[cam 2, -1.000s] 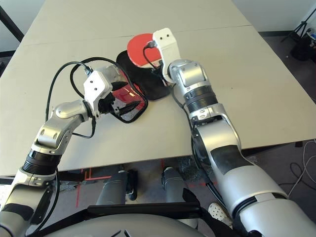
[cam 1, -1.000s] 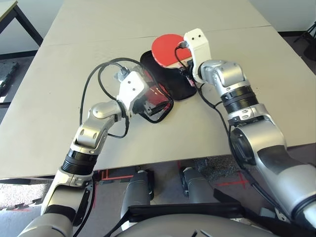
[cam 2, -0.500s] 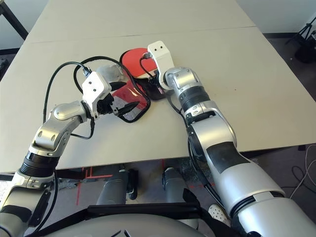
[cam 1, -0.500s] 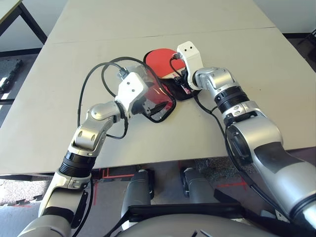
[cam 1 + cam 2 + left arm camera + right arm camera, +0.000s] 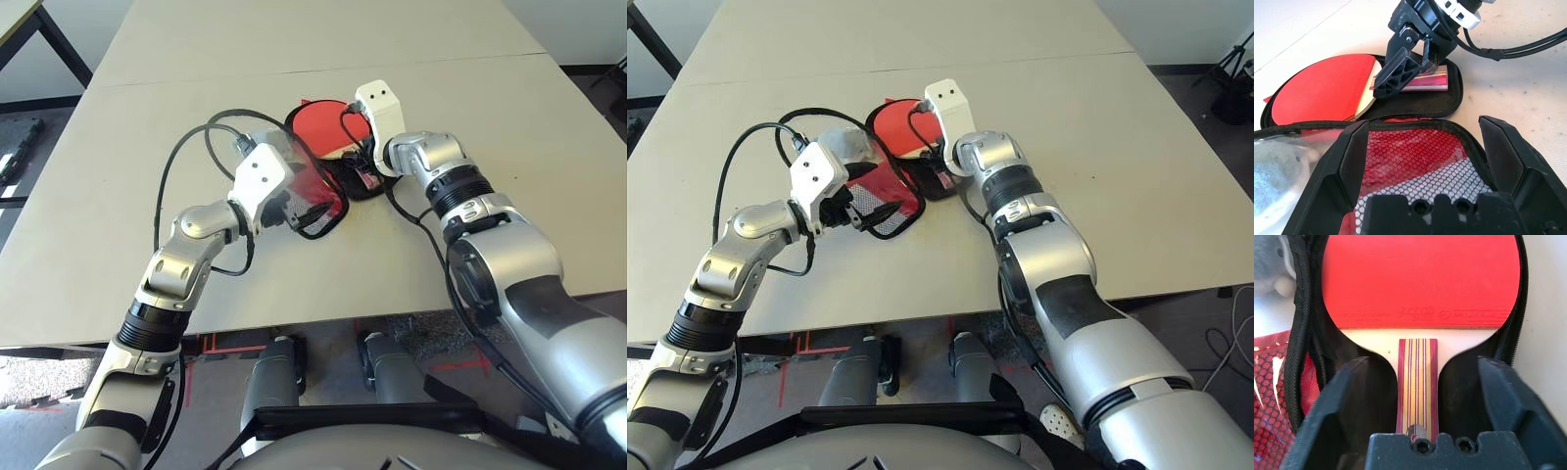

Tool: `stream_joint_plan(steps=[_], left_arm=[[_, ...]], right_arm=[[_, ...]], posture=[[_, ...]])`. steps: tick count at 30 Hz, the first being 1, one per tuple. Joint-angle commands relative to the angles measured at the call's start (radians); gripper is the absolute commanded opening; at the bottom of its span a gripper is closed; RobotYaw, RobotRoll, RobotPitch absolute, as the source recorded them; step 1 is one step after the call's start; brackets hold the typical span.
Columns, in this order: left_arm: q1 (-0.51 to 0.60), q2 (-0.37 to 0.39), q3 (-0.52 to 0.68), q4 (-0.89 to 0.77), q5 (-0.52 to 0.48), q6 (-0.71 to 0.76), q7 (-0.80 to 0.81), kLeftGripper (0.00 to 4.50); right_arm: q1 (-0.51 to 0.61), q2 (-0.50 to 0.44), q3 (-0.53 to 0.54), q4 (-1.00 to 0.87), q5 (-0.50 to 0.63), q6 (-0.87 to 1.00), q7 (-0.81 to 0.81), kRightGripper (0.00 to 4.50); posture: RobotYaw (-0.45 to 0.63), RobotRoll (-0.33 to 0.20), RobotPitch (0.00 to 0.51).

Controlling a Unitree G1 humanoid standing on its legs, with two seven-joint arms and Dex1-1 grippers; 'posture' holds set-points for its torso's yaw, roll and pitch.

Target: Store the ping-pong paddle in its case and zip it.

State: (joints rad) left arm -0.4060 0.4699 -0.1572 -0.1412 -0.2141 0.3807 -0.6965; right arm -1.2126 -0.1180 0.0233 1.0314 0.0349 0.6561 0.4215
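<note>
So the left gripper (image 5: 1422, 161) has its fingers spread wide, nothing clamped, right over the mesh pocket (image 5: 1400, 152) on the case's (image 5: 1454, 105) folded-back flap. I can't tell if it's touching. Ahead of that gripper, beyond the flap's zip edge, the ping-pong paddle (image 5: 1420, 284) lies face up in the black-lined half, its striped handle (image 5: 1418, 377) pointing back toward the right gripper (image 5: 1420, 389). That one's released too — fingers apart, one either side of the handle. I'd call the step in hand seating the paddle, and it looks nearly done. To do it well, I'd check that the red face sits inside the edging all the way round, maybe with a light nudge on the handle, then lift the right gripper straight up so it doesn't drag anything. Only then take the flap by its edge and fold it over — rubber poking past the rim would probably jam the zip later.
</note>
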Motion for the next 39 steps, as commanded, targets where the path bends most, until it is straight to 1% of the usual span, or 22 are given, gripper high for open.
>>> stream_joint_plan(steps=[1, 4, 6, 8, 13, 15, 19, 22, 25, 28, 31, 33, 37, 39], left_arm=[[0.016, 0.018, 0.034, -0.019, -0.005, 0.007, -0.001, 4.50], [0.015, 0.036, 0.071, -0.051, -0.035, 0.036, -0.007, 4.50], [0.017, 0.053, 0.128, -0.062, -0.057, 0.052, 0.004, 4.50], [0.026, 0.068, 0.165, -0.065, -0.070, 0.054, 0.004, 4.50], [0.025, 0.108, 0.260, -0.030, -0.074, 0.036, 0.019, 4.50], [0.027, 0.143, 0.294, -0.010, -0.071, 0.030, 0.010, 4.50], [0.061, 0.244, 0.338, 0.045, -0.054, 0.007, -0.036, 4.50], [0.091, 0.288, 0.367, 0.068, -0.064, -0.001, -0.060, 4.50], [0.120, 0.329, 0.372, 0.101, -0.049, -0.023, -0.082, 4.50], [0.151, 0.357, 0.342, 0.123, -0.023, -0.042, -0.105, 4.50], [0.163, 0.347, 0.286, 0.124, 0.009, -0.058, -0.110, 4.50], [0.153, 0.328, 0.254, 0.118, 0.026, -0.066, -0.099, 4.50], [0.103, 0.263, 0.190, 0.107, 0.036, -0.053, -0.085, 4.50], [0.056, 0.216, 0.131, 0.095, 0.048, -0.047, -0.087, 4.50]], right_arm=[[0.016, -0.035, -0.002, -0.066, 0.021, 0.039, 0.084, 4.45], [0.043, -0.070, 0.009, -0.121, 0.027, 0.060, 0.152, 4.45], [0.081, -0.122, 0.024, -0.191, 0.040, 0.061, 0.244, 4.45], [0.110, -0.153, 0.020, -0.238, 0.053, 0.055, 0.289, 4.45], [0.158, -0.188, -0.012, -0.289, 0.076, 0.013, 0.312, 4.45], [0.172, -0.199, -0.021, -0.299, 0.085, 0.004, 0.309, 4.45], [0.194, -0.218, -0.046, -0.305, 0.105, 0.007, 0.296, 4.45], [0.209, -0.232, -0.056, -0.308, 0.113, 0.000, 0.292, 4.45], [0.214, -0.240, -0.059, -0.309, 0.120, 0.001, 0.290, 4.45], [0.216, -0.247, -0.060, -0.306, 0.123, -0.003, 0.293, 4.45], [0.208, -0.256, -0.067, -0.292, 0.125, 0.004, 0.289, 4.45], [0.202, -0.259, -0.082, -0.284, 0.131, 0.006, 0.277, 4.45], [0.200, -0.270, -0.106, -0.282, 0.140, -0.003, 0.259, 4.45], [0.202, -0.286, -0.105, -0.276, 0.142, 0.001, 0.274, 4.45]], posture=[[0.11, 0.000, 0.173], [0.11, 0.000, 0.173], [0.12, 0.000, 0.178], [0.12, 0.000, 0.179], [0.12, 0.000, 0.181], [0.12, 0.000, 0.182], [0.12, 0.000, 0.183], [0.12, 0.000, 0.183], [0.12, 0.000, 0.184], [0.12, 0.000, 0.184], [0.11, 0.000, 0.183], [0.11, 0.000, 0.183], [0.11, 0.000, 0.183], [0.08, 0.000, 0.181]])
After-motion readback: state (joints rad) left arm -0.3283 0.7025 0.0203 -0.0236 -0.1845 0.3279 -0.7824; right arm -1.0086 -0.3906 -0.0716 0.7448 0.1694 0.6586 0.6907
